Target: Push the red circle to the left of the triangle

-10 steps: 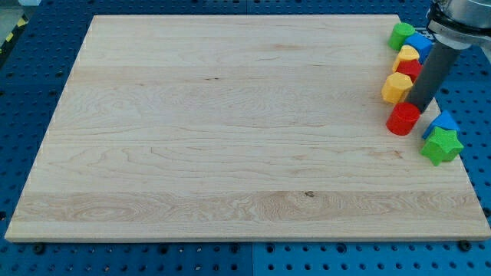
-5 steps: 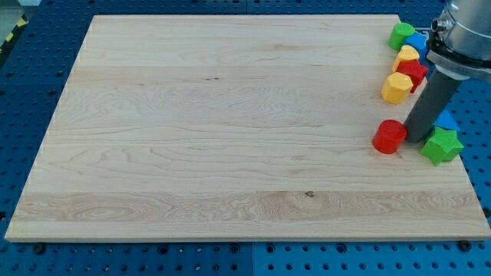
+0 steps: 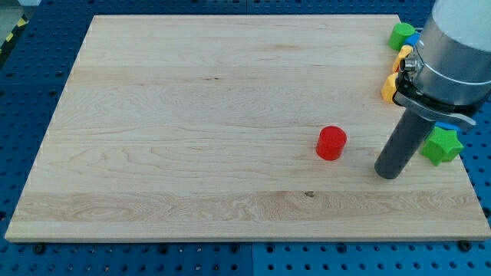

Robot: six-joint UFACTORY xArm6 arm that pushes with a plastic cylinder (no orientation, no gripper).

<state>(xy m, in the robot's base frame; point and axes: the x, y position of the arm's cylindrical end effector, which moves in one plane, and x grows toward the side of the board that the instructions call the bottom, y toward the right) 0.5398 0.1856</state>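
Note:
The red circle (image 3: 331, 143) stands alone on the wooden board, right of centre. My tip (image 3: 388, 175) rests on the board to the circle's right and a little lower, with a clear gap between them. The blue triangle seen earlier at the right edge is almost wholly hidden behind my rod; only a sliver of blue (image 3: 446, 126) shows above the green star (image 3: 443, 145).
Along the board's right edge, partly hidden by the arm, are a green block (image 3: 400, 35), a blue block (image 3: 413, 39) and two yellow blocks (image 3: 402, 55) (image 3: 388, 87). The wooden board (image 3: 192, 115) lies on a blue perforated table.
The red circle has slid left and down, from beside the right-edge blocks to the board's right-centre. My tip has moved down and left behind it and now stands apart from it.

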